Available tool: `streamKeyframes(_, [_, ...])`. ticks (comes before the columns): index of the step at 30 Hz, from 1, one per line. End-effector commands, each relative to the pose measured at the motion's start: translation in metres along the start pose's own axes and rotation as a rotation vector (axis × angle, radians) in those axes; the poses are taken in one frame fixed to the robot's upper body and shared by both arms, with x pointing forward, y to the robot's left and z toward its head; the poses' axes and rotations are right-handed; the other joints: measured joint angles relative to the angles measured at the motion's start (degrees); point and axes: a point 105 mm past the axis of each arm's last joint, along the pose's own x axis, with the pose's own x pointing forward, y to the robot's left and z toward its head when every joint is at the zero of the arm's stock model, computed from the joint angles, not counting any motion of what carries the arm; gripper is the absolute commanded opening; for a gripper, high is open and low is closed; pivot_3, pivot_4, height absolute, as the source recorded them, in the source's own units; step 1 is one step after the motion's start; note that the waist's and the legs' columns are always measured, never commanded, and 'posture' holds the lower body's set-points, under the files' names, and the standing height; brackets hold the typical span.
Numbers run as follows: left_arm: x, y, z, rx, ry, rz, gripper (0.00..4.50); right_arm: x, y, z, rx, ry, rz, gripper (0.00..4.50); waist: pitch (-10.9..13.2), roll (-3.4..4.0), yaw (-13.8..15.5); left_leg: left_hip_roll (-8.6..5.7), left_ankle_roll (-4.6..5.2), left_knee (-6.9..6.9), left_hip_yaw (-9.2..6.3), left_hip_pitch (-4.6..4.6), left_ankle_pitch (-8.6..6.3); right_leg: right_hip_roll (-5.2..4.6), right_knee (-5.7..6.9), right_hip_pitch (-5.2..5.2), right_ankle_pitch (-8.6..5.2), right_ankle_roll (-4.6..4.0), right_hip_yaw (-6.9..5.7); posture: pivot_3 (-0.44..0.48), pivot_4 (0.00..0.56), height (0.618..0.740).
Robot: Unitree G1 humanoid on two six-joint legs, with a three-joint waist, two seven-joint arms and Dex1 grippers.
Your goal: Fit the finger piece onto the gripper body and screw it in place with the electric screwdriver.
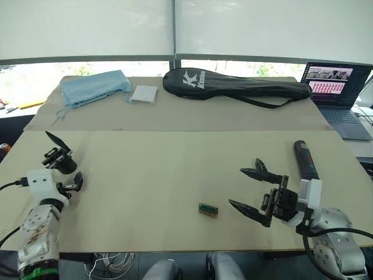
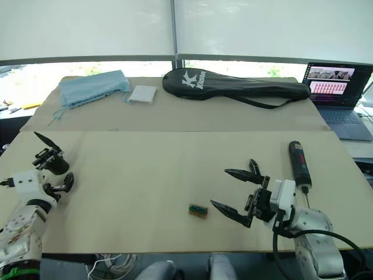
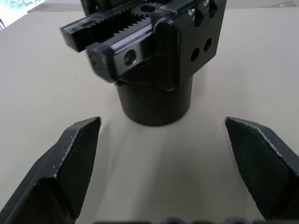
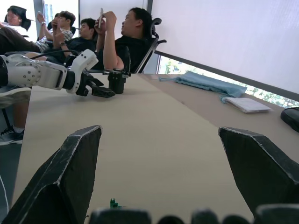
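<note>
We see the left gripper [image 1: 69, 175] at the lower left of the head view, fingers spread wide and holding nothing, right next to the gripper body [image 1: 58, 157], which stands upright on the table [image 1: 163, 169] at the left edge. In the left wrist view the gripper body [image 3: 154, 60] sits just ahead of the two open fingers [image 3: 70, 163], not touching them, its toothed rails and round base clear. The right gripper [image 1: 249, 189] is at the lower right, fingers wide apart and empty, pointing toward frame center. The screwdriver [image 1: 305, 160] lies on the table just beyond the right wrist, at the right. A small green part [image 1: 208, 210] sits on the table low center, near the right fingertips. We can't make out the finger piece. Across the top of the frame lie a blue cloth [image 1: 93, 87], a white pad [image 1: 143, 94], a black racket bag [image 1: 233, 87] and a laptop [image 1: 338, 93]. Seated people [image 4: 93, 32] show in the right wrist view.
</note>
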Motion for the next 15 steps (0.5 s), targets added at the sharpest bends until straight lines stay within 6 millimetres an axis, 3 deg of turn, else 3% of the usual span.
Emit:
streamKeyframes(1, [0.008, 0.008, 0.009, 0.036, -0.043, 0.033, 4.5, -0.001, -0.003, 0.008, -0.065, -0.023, 0.0, 4.4, 0.0, 0.0, -0.06, 0.0, 0.0, 0.0, 0.0, 0.0, 0.0, 0.0, 0.0, 0.0, 0.0, 0.0, 0.0, 0.0, 0.15, 0.74])
streamKeyframes(13, [0.024, 0.012, 0.002, 0.029, -0.04, 0.035, 4.5, 0.0, -0.004, 0.01, -0.095, -0.009, -0.013, 4.4, -0.03, 0.05, -0.13, 0.02, -0.16, 0.0, 0.0, 0.03, 0.1, -0.04, 0.17, -0.04, -0.01, -0.01, 0.03, 0.0, 0.15, 0.74])
streamKeyframes(15, [0.025, 0.012, 0.0, 0.037, -0.037, 0.03, 3.97, 0.0, -0.004, 0.01, -0.099, -0.007, -0.015, 4.5, -0.04, 0.07, -0.14, 0.03, -0.18, 0.0, 0.0, 0.03, 0.11, -0.04, 0.19, -0.04, -0.01, -0.01, 0.03, 0.0, 0.15, 0.74])
